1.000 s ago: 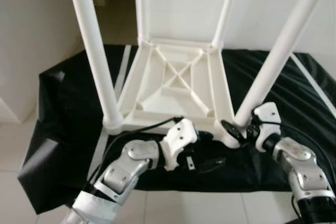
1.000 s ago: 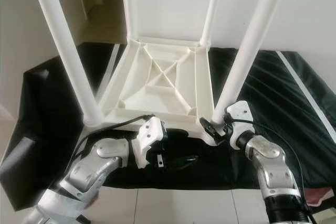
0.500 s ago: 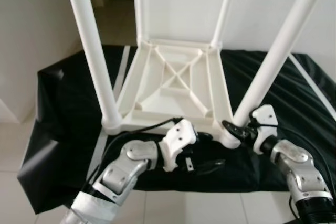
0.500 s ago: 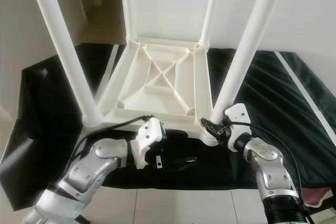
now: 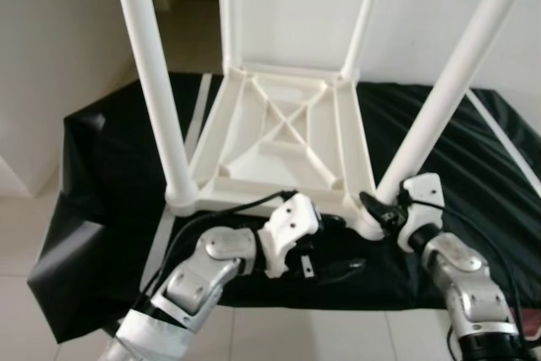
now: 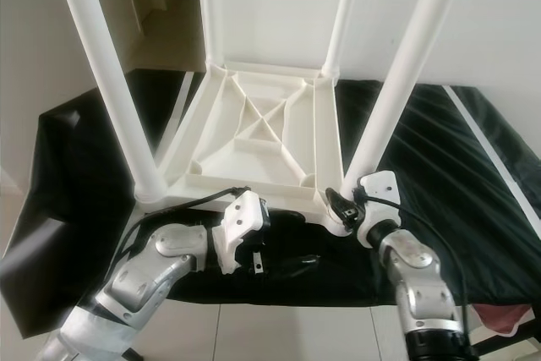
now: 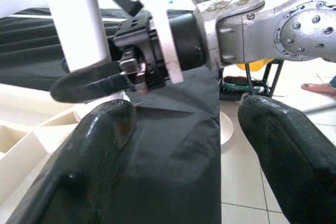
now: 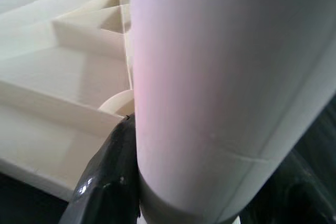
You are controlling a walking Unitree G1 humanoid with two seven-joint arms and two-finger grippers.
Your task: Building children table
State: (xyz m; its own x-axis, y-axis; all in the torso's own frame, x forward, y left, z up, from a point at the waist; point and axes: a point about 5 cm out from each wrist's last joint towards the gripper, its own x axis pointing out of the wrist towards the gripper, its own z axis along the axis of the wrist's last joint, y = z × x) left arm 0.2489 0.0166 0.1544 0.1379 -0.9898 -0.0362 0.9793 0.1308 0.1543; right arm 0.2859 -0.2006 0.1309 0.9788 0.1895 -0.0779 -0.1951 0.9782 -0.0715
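A white plastic children's table (image 5: 283, 137) lies upside down on a black cloth, its four legs pointing up. My right gripper (image 5: 382, 210) is shut around the base of the near right leg (image 5: 448, 99), where the leg meets its corner socket. The right wrist view shows that leg (image 8: 220, 77) close up, with one black finger (image 8: 110, 177) pressed against it. My left gripper (image 5: 338, 244) hovers open over the cloth by the table's front edge, just left of that corner. Its two fingers (image 7: 100, 129) stand wide apart with nothing between them.
The black cloth (image 5: 110, 175) covers a low surface and drops off at the front to a white tiled floor (image 5: 279, 336). The near left leg (image 5: 156, 90) stands close to my left arm. A person's bare foot (image 7: 320, 87) is on the tiles to the right.
My right forearm has drawn in to the left and closer to the leg, while its gripper stays at the leg's base. The left arm has not moved.
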